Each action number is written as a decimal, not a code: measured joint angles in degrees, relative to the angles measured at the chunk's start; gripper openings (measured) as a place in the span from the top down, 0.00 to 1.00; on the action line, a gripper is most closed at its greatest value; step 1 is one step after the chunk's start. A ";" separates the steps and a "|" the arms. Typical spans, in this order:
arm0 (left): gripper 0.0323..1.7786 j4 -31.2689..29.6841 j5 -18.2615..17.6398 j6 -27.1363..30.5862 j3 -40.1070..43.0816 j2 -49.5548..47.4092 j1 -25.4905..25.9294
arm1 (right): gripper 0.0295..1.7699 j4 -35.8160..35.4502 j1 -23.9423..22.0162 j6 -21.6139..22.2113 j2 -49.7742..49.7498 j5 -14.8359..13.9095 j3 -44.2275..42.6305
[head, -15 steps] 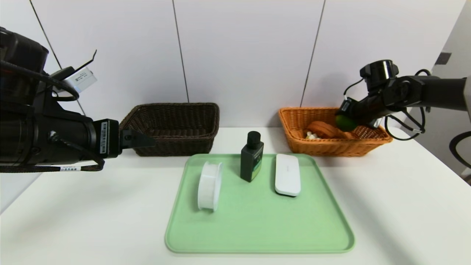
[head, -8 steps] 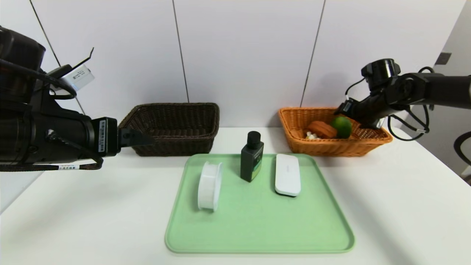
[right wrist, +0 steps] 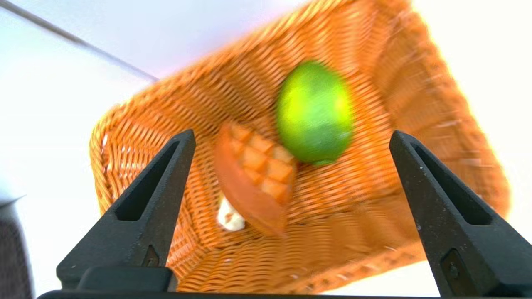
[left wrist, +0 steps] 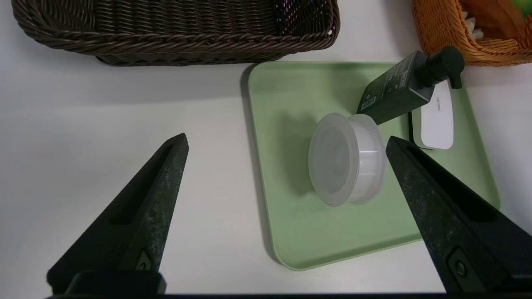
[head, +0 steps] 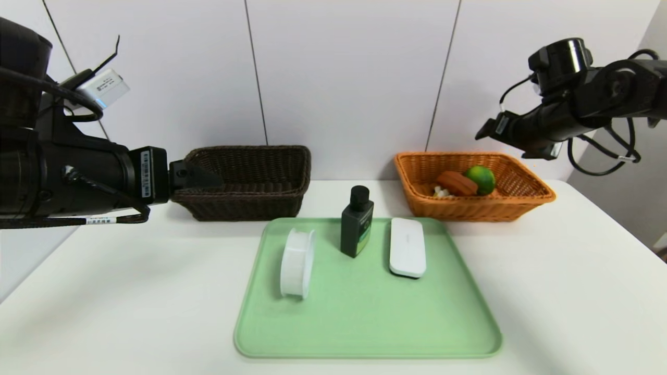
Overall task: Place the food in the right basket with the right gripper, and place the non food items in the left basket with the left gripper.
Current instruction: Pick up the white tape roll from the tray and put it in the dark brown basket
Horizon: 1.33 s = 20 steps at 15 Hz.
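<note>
Above orange basket [head: 474, 208]: open right tool [head: 503, 145].

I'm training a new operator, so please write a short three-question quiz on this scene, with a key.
1. True or false: the round green fruit lies inside the orange woven wicker basket.
2. Which stands upright on the light green tray: (a) the dark bottle with black cap, or (b) the flat white rounded box?
3. Fill in: the right claw is open and holds ____.

Key: 1 true; 2 a; 3 nothing.
</note>
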 joint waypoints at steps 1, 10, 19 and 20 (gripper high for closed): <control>0.05 -0.91 0.88 -0.33 -0.05 0.00 -0.28 | 0.08 0.66 0.24 -0.05 -0.84 -1.77 0.07; 0.05 -0.69 4.16 -2.06 1.27 -2.00 -4.86 | 0.05 9.74 2.84 3.67 -5.07 -15.36 -0.17; 0.05 2.93 4.66 -0.88 1.06 -3.60 -8.45 | 0.04 16.90 5.14 -3.89 -8.33 -14.60 0.94; 0.05 4.85 5.90 -0.57 0.72 -3.56 -9.63 | 0.04 17.98 5.80 -6.64 -9.50 -13.37 1.67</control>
